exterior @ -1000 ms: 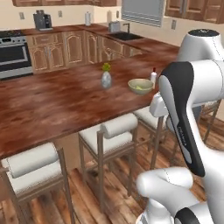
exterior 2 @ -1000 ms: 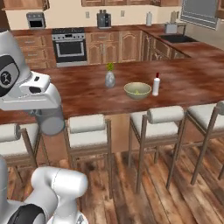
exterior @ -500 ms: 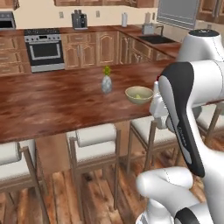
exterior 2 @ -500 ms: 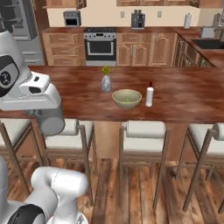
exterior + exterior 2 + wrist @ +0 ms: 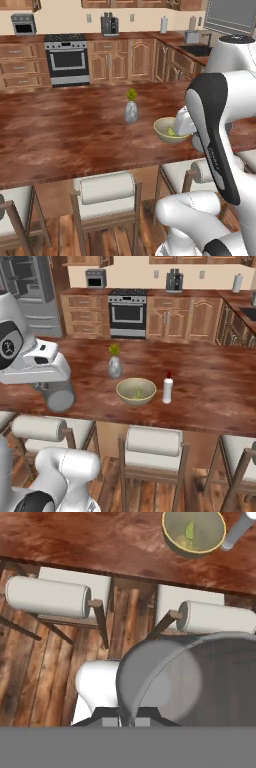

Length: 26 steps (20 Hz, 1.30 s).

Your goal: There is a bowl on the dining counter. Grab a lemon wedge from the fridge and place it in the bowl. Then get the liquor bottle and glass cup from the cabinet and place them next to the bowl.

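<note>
While the glass cup (image 5: 185, 679) hangs pinched in the jaws, well short of the surface (image 5: 210, 386), your main risk is the set-down. You hold the cup by its rim wall on a narrow bite, so it could swing or slip loose if the base jolts or the arm reaches out fast. In the right base view the cup (image 5: 59, 395) sits below the white hand, at the near edge of the surface and about level with it, so a low approach could knock it against that edge or against the padded stools (image 5: 152, 442) beneath.

The bowl (image 5: 136, 391) stands on the surface with the lemon wedge (image 5: 189, 531) already in it, and the liquor bottle (image 5: 167, 388) is upright just beside it. A careless sweep toward the bowl could tip that slim bottle or the small vase (image 5: 115, 366) behind it, so pick the free side.

You can see the fingertips themselves: they sit on either side of the translucent cup wall at the bottom of the hand view. From the left base view the arm blocks the bottle and part of the bowl (image 5: 167, 131)
</note>
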{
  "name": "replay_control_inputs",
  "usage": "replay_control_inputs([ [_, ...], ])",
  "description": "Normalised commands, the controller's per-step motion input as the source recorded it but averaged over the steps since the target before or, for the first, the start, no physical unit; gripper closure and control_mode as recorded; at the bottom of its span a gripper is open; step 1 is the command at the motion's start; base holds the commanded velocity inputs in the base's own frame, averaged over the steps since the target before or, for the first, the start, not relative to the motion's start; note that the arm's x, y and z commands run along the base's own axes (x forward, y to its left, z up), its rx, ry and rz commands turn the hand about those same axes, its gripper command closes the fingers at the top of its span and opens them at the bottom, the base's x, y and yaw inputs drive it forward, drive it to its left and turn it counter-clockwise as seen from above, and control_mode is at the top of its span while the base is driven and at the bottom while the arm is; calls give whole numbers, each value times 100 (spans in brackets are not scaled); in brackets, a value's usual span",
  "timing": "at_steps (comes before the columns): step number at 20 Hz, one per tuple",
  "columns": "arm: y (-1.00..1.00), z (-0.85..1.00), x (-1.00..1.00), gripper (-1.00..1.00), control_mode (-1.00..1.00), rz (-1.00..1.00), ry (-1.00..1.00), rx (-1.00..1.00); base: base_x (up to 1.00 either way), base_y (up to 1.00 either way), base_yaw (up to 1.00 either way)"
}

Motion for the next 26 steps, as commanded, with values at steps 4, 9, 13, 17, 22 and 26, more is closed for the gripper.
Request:
replay_control_inputs([
  [4,0,0,0,100,100,0,0,0,99,0,0],
  [9,0,0,0,100,100,0,0,0,98,6,-3],
  [13,20,-20,63,100,-100,0,9,0,21,6,-1],
  [17,37,-50,100,100,-100,1,18,0,0,0,0],
  [22,39,-59,100,100,-100,0,21,0,0,0,0],
  [26,35,-57,100,100,-100,0,16,0,0,0,0],
])
